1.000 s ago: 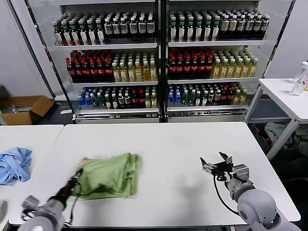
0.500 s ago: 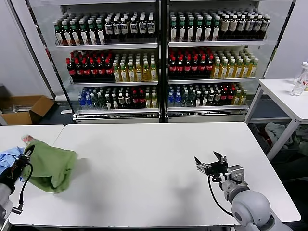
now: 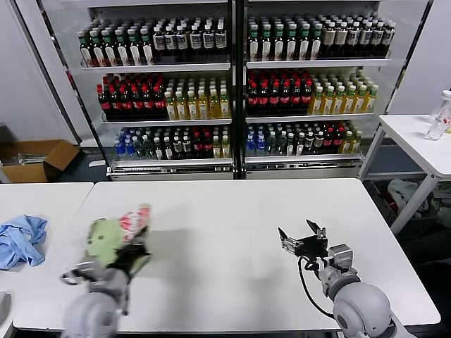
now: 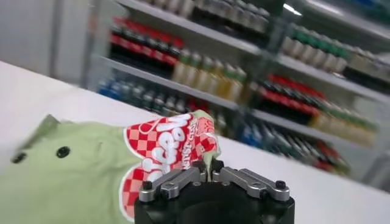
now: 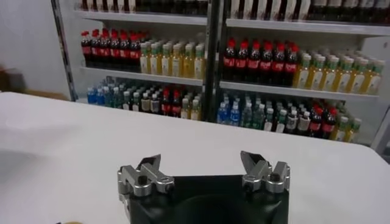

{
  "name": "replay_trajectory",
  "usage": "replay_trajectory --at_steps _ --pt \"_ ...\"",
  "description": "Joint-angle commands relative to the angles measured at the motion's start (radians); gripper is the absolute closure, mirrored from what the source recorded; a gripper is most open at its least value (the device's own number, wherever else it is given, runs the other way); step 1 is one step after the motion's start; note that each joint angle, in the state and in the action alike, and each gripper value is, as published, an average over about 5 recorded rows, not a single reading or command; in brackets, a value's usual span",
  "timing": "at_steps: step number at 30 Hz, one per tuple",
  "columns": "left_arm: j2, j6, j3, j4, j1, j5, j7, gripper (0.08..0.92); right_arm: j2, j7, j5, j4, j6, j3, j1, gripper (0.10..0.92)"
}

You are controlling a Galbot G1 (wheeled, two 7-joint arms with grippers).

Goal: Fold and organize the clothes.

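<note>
left gripper (image 4: 210, 176) pinching the bundled green shirt (image 3: 113, 236), now carried back over the left part of the surface (image 3: 232, 211), having swung out toward the blue cloth (image 3: 21, 239) half a second ago; right gripper (image 3: 301, 241) spread, idle; likely placing next

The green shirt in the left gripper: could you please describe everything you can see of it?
The green shirt is soft, light green fabric, bunched into a loose bundle. A red-and-white checkered print with white lettering faces up, and two small dark buttons show. The left gripper is shut on it, over the white table's left part.
</note>
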Motion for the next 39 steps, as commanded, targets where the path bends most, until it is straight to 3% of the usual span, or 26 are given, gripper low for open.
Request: replay_trajectory --at_steps 1,9,13,20,25,32,39 --pt "-0.155 0.024 0.421 0.139 -0.234 0.221 -0.035 0.897 0.013 -0.003 -0.016 0.015 0.004 0.044 -0.021 0.203" --pt "-0.241 -0.007 0.483 0.302 -0.335 0.27 -0.025 0.897 -0.002 -0.004 -0.004 0.004 0.003 0.059 -0.008 0.203" --pt "-0.253 -0.068 0.48 0.308 -0.346 0.309 0.011 0.881 -0.005 -0.004 -0.001 -0.001 0.002 0.048 0.003 0.203" --pt "-0.197 -0.167 0.429 0.105 -0.23 0.286 0.083 0.696 0.02 -0.006 0.015 -0.03 0.018 -0.014 0.041 0.203" --pt "-0.162 -0.197 0.271 -0.011 -0.102 0.282 0.078 0.557 0.106 0.013 0.059 -0.122 0.029 -0.128 0.146 0.203" --pt "-0.066 -0.267 -0.02 -0.018 0.076 0.264 0.052 0.35 0.298 0.051 0.125 -0.379 0.03 -0.341 0.363 0.203" --pt "-0.021 -0.304 -0.154 -0.01 0.148 0.233 0.041 0.189 0.409 0.057 0.165 -0.548 0.019 -0.433 0.43 0.203"
